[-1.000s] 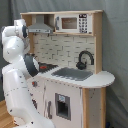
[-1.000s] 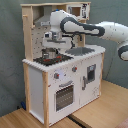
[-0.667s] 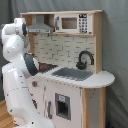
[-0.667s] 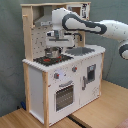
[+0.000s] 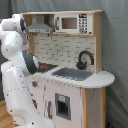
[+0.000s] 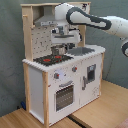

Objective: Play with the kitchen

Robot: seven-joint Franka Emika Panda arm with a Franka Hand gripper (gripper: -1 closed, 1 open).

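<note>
The kitchen point(image 6: 60, 75) stands at the centre of the second exterior view, a tall white and pale-wood toy unit on a wooden floor point(image 6: 100, 107). In the first exterior view it fills the middle and right of the frame, against a grey curtain point(image 5: 115, 45).

In the second exterior view the white arm point(image 6: 100, 22) comes in from the upper right and bends down under the hood point(image 6: 47, 20). Its tool point(image 6: 60, 44) hangs in the upper middle of the frame, just above a small metal pot point(image 6: 59, 50) that it holds up over the back of the hob point(image 6: 51, 59), left of the sink point(image 6: 82, 50). Whether the tool's fingers are apart or together I cannot tell.

The oven door point(image 6: 64, 95) and the small door point(image 6: 91, 75) to its right are both closed.

In the first exterior view the robot's white body point(image 5: 17, 75) covers the left of the frame and hides the tool; the black tap point(image 5: 84, 59), the microwave point(image 5: 75, 23) and the grey sink point(image 5: 72, 74) are in plain sight.
</note>
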